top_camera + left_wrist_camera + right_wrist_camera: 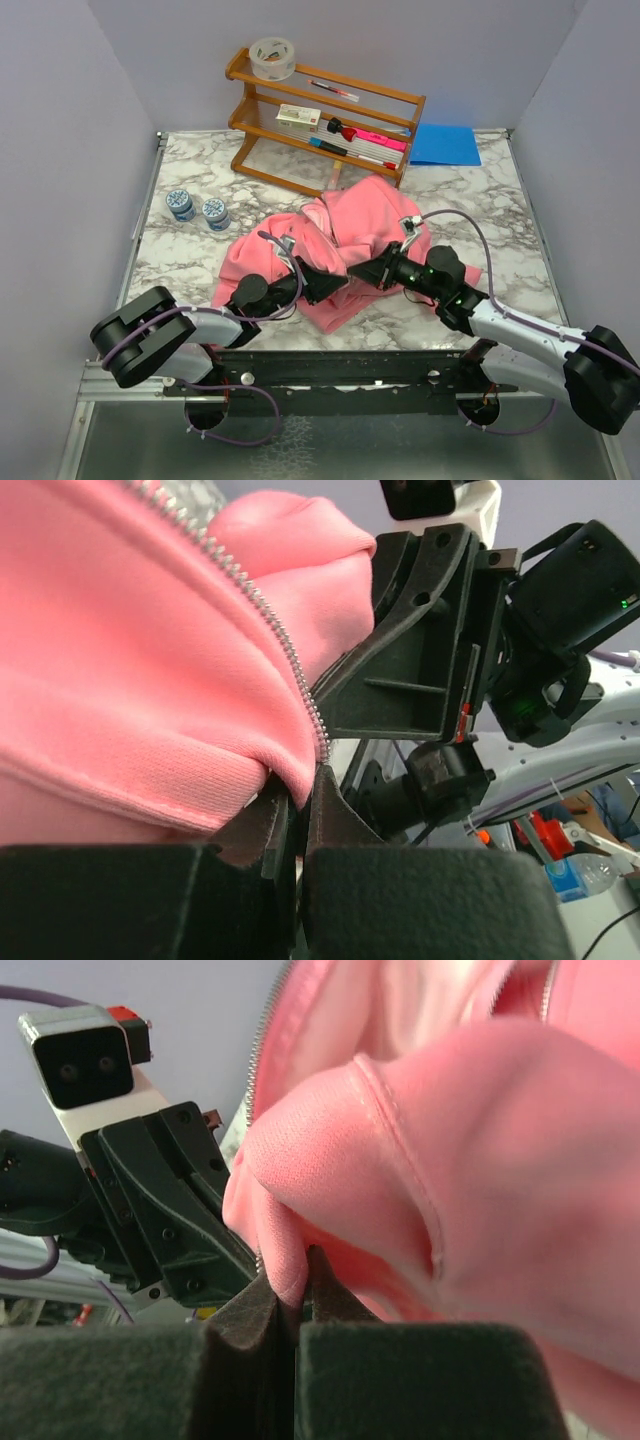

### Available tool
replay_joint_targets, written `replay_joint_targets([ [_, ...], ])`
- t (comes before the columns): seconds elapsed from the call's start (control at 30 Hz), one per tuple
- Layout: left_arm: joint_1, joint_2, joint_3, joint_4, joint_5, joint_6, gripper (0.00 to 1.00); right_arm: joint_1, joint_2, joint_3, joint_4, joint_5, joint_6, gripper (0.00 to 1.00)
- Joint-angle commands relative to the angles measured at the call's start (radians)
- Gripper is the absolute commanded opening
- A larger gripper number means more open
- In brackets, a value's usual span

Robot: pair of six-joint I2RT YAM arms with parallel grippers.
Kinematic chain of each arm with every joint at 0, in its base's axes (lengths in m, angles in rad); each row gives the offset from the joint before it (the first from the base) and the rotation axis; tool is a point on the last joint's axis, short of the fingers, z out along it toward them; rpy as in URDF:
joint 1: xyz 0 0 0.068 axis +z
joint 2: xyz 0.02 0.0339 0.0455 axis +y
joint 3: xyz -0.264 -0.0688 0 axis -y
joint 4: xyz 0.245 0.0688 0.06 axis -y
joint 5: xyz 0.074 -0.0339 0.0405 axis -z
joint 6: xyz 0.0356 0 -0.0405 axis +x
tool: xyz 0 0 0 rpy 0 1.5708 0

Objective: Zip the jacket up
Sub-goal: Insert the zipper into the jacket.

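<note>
Where the two arms reach in from the near edge of the table (500, 220), the left gripper (322, 283) and right gripper (362, 272) meet nose to nose at the front hem of the jacket (335, 235). Each has its fingers pinched tight on pink fabric. The left wrist view shows the left pair clamped on the hem right at the bottom end of the zipper teeth (270, 620), and the right wrist view shows the right pair nipping a folded edge of fleece. The jacket lies crumpled in the middle of the marble table. Farther back on the left stand two jars (197, 208), side by side. By the far wall sits a wooden rack (325, 120) with a tape roll (272, 58) on top and pens (330, 147) on its shelves; a blue folder (445, 144) lies just right of it
</note>
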Motion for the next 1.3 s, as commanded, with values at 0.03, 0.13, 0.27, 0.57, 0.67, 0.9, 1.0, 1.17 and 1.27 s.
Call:
replay_joint_targets([
  [0.03, -0.034, 0.035, -0.096, -0.130, 0.006, -0.083, 0.00, 0.002, -0.025, -0.026, 0.040, 0.028, 0.046, 0.00],
  [0.13, -0.039, 0.036, -0.107, -0.178, -0.030, -0.114, 0.00, 0.004, -0.023, -0.045, 0.034, 0.016, 0.044, 0.00],
  [0.27, -0.041, 0.048, -0.124, -0.193, -0.049, -0.144, 0.00, 0.005, -0.022, -0.072, 0.051, -0.009, 0.033, 0.00],
  [0.57, -0.040, 0.038, -0.137, -0.199, -0.066, -0.145, 0.00, 0.004, -0.106, -0.112, -0.024, -0.092, -0.059, 0.48],
  [0.67, -0.041, 0.039, -0.137, -0.200, -0.069, -0.144, 0.00, 0.004, -0.168, -0.132, -0.100, -0.099, -0.097, 0.63],
  [0.9, -0.040, 0.038, -0.136, -0.201, -0.076, -0.147, 0.00, 0.006, -0.204, -0.213, -0.110, -0.142, -0.135, 0.84],
  [1.0, -0.040, 0.037, -0.136, -0.202, -0.082, -0.153, 0.00, 0.008, -0.210, -0.204, -0.194, -0.137, -0.150, 0.87],
  [1.17, -0.041, 0.058, -0.131, -0.204, -0.075, -0.179, 0.00, 0.140, -0.244, -0.227, -0.228, -0.021, -0.164, 0.88],
  [1.27, -0.041, 0.064, -0.125, -0.203, -0.067, -0.182, 0.00, 0.315, -0.214, -0.246, -0.169, 0.142, -0.187, 0.86],
])
